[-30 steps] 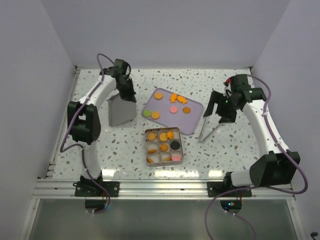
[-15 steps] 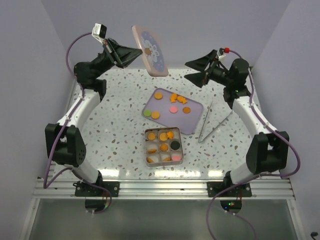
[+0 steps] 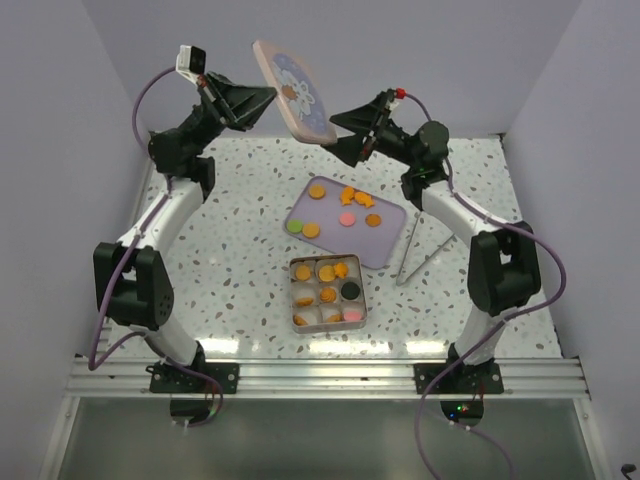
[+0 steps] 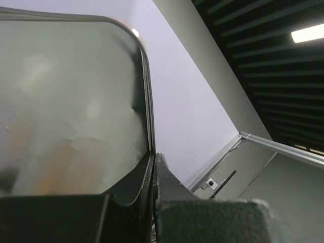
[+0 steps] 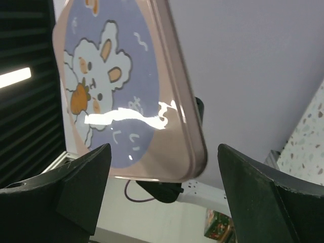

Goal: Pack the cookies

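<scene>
Left tool [image 3: 264, 99]: clenched on the rim of a lid [image 3: 293, 90], held high above the worktop [image 3: 240, 260]. The left wrist view shows both fingers pinched together on the lid's edge, with its bare metal inside facing that camera.

Right tool [image 3: 338, 138]: released, jaws spread wide. It is lower than the left tool and faces it, with the lid's lower corner between the two. The right wrist view shows that corner lying between the fingers with a gap on each side. The lid's pink face and rabbit picture are turned toward this tool.

Worktop: speckled white, well below both tools.

Tray [image 3: 378, 245]: lilac, flat on the worktop, below the right tool.

Tin [image 3: 365, 297]: square and divided, just beyond the tray's near edge, further from both tools than the tray.

Tongs [image 3: 420, 250]: metal, lying on the worktop beside the tray, under the right arm.

Cookies [image 3: 346, 196]: seven or so lie loose on the tray, mostly orange, with one pink and one green. More sit in the tin's compartments, mostly orange, with one black and one pink. All are well clear of both tools.
</scene>
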Robot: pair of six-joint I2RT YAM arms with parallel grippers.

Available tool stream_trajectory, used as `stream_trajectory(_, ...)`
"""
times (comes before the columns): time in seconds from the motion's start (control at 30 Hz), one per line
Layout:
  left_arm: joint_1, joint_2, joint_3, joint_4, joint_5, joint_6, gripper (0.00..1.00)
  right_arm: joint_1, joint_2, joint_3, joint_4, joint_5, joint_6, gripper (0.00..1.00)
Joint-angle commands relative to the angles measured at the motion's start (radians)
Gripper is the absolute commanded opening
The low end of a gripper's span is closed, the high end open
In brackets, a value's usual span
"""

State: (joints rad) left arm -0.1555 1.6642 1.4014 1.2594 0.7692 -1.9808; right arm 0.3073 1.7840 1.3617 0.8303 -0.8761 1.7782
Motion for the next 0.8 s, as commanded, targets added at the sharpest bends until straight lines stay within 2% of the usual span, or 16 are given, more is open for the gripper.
stream_trajectory(0.0, -0.006, -0.050, 0.015, 0.568, -0.036, -0.360, 0.00, 0.010, 0.031, 0.068, 0.232, 0.087, 0.108, 0.88)
stream_trajectory(0.07, -0.007, -0.058, 0.005, 0.574, -0.042, -0.366, 0.00, 0.019, 0.070, 0.083, 0.314, 0.117, 0.173, 0.85)
stream_trajectory(0.2, -0.009, -0.061, -0.005, 0.580, -0.053, -0.377, 0.00, 0.036, 0.112, 0.138, 0.366, 0.152, 0.216, 0.76)
stream_trajectory(0.33, -0.009, -0.063, -0.007, 0.583, -0.056, -0.389, 0.00, 0.046, 0.123, 0.151, 0.404, 0.172, 0.243, 0.56)
stream_trajectory(0.37, -0.009, -0.064, -0.012, 0.583, -0.056, -0.389, 0.00, 0.046, 0.121, 0.149, 0.417, 0.173, 0.253, 0.46)
stream_trajectory(0.43, -0.009, -0.069, -0.025, 0.583, -0.054, -0.392, 0.00, 0.046, 0.107, 0.132, 0.432, 0.178, 0.260, 0.35)
stream_trajectory(0.53, -0.009, -0.075, -0.059, 0.592, -0.051, -0.404, 0.00, 0.046, 0.077, 0.099, 0.449, 0.181, 0.259, 0.20)
stream_trajectory(0.6, -0.009, -0.077, -0.093, 0.598, -0.047, -0.411, 0.00, 0.046, 0.049, 0.059, 0.452, 0.189, 0.250, 0.15)
stream_trajectory(0.63, -0.009, -0.080, -0.103, 0.598, -0.047, -0.411, 0.12, 0.044, 0.025, 0.048, 0.452, 0.192, 0.245, 0.11)
stream_trajectory(0.7, -0.007, -0.087, -0.146, 0.589, -0.030, -0.411, 0.24, 0.044, 0.000, 0.016, 0.457, 0.198, 0.237, 0.07)
stream_trajectory(0.73, -0.007, -0.090, -0.160, 0.577, -0.019, -0.402, 0.34, 0.041, -0.026, 0.007, 0.455, 0.198, 0.234, 0.04)
stream_trajectory(0.77, -0.007, -0.099, -0.186, 0.513, 0.057, -0.367, 0.36, 0.038, -0.040, -0.013, 0.440, 0.195, 0.225, 0.02)
